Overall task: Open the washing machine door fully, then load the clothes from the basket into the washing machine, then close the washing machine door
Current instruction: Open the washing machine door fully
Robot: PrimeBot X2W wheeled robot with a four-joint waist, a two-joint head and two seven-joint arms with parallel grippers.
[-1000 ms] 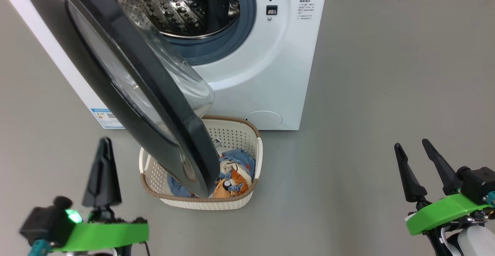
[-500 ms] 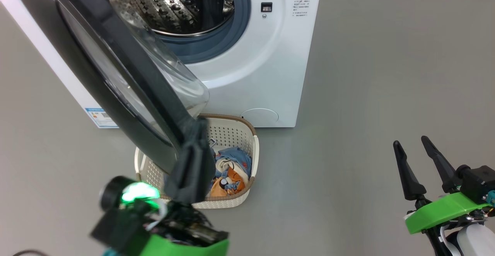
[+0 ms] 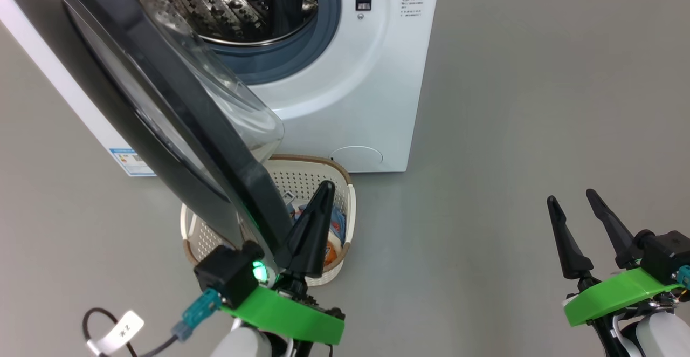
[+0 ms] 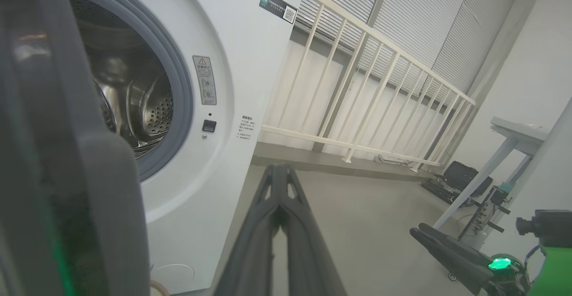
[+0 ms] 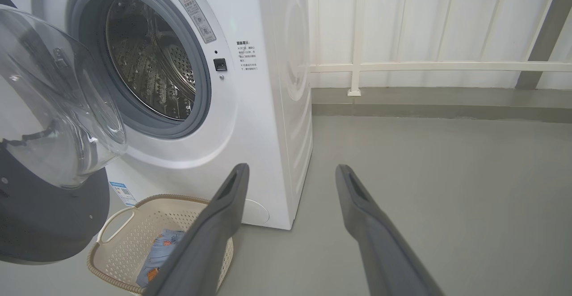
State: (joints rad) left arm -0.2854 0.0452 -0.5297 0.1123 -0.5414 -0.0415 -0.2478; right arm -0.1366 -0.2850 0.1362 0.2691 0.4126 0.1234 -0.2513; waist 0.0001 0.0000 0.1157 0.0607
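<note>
The washing machine stands with its steel drum exposed. The washing machine door hangs partly open, its black rim and glass bowl reaching out over the basket. The clothes lie in the basket, mostly hidden behind the door and my left arm. My left gripper is shut on nothing and points up just right of the door's free edge; whether it touches the rim I cannot tell. In the left wrist view its closed fingers rise beside the dark door rim. My right gripper is open and empty at the lower right.
Bare grey floor stretches to the right of the machine. A white railing runs behind it, with a table and gear at the far right. A tagged cable hangs from my left wrist. The right wrist view shows the basket below the door.
My left arm has swung from the lower left across the front of the door to its free edge, over the basket. The head camera has shifted a little. The right arm has stayed put.
</note>
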